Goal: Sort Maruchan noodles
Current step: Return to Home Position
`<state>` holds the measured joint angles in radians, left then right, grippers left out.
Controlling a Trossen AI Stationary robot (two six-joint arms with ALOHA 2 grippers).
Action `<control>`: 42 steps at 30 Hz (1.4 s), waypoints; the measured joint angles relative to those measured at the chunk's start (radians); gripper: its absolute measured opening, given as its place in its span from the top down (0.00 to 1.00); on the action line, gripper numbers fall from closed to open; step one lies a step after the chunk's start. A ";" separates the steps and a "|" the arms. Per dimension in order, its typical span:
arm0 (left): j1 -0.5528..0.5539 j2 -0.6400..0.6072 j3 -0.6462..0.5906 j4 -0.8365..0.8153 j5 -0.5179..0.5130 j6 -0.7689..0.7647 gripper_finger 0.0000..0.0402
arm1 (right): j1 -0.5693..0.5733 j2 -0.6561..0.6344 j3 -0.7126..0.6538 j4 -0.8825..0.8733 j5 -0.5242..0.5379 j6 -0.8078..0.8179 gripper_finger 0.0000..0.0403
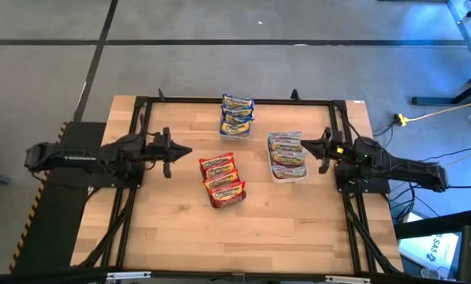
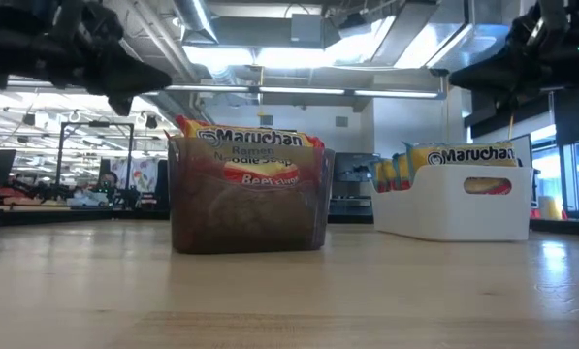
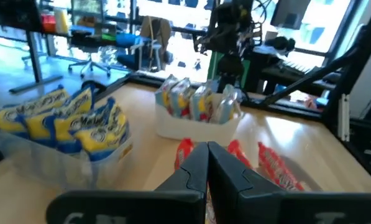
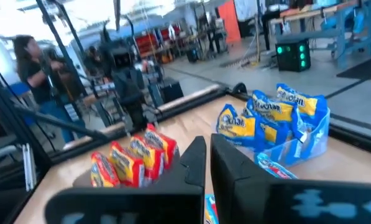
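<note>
The Maruchan noodles stand in three groups. Blue-labelled packets (image 1: 237, 114) fill a clear container by the far edge. Red-labelled packets (image 1: 222, 180) sit on edge in a grey see-through container (image 2: 248, 223) at mid-table. Silvery light-blue packets (image 1: 287, 154) lie in a white bin (image 2: 459, 208). My left gripper (image 1: 186, 150) hovers shut to the left of the red packets, raised above the table (image 2: 148, 78). My right gripper (image 1: 304, 144) is shut too and hangs over the white bin's right rim. In the left wrist view the left fingers (image 3: 207, 168) point past the red packets (image 3: 269, 165) toward the white bin (image 3: 197, 118).
A black frame (image 1: 235, 100) borders the wooden table top. Bare wood (image 1: 235, 237) stretches between the containers and the near edge. A person (image 4: 30, 62) stands in the room beyond the table. Cables run on the floor to the right (image 1: 440, 114).
</note>
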<state>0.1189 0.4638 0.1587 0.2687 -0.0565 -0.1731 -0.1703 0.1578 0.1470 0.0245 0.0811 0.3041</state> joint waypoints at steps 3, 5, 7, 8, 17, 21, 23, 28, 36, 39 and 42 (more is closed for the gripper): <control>-0.015 -0.062 -0.031 -0.004 -0.006 -0.001 0.99 | 0.000 -0.064 -0.033 0.008 -0.005 0.006 1.00; -0.022 -0.103 -0.038 -0.039 -0.003 -0.001 0.99 | 0.000 -0.100 -0.055 0.002 -0.022 0.006 1.00; -0.024 -0.143 -0.038 -0.085 -0.008 -0.001 0.99 | 0.000 -0.127 -0.073 0.001 -0.027 0.006 1.00; -0.024 -0.162 -0.038 -0.105 -0.010 -0.001 0.99 | 0.000 -0.139 -0.081 0.002 -0.029 0.006 1.00; -0.024 -0.323 -0.038 -0.238 -0.009 -0.001 0.99 | 0.000 -0.152 -0.140 0.024 -0.037 0.014 1.00; -0.024 -0.381 -0.038 -0.311 -0.005 -0.001 0.99 | 0.000 -0.153 -0.140 0.025 -0.050 0.013 1.00; -0.024 -0.418 -0.038 -0.350 -0.005 -0.001 0.99 | 0.000 -0.152 -0.140 0.017 -0.066 0.013 1.00; -0.024 -0.462 -0.039 -0.419 -0.004 -0.008 0.99 | 0.000 -0.152 -0.139 0.005 -0.073 0.008 1.00; -0.024 -0.462 -0.113 -0.344 -0.058 -0.038 0.99 | 0.000 -0.152 -0.139 0.006 -0.049 0.015 1.00; -0.021 -0.449 -0.151 -0.250 0.009 -0.048 0.99 | 0.000 -0.151 -0.138 0.010 -0.037 0.017 1.00; -0.020 -0.460 -0.151 -0.255 0.051 -0.031 0.99 | 0.000 -0.152 -0.138 0.010 -0.036 0.028 1.00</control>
<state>0.0986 0.0036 0.0082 0.0136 -0.0053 -0.2045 -0.1699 0.0063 0.0086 0.0341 0.0451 0.3325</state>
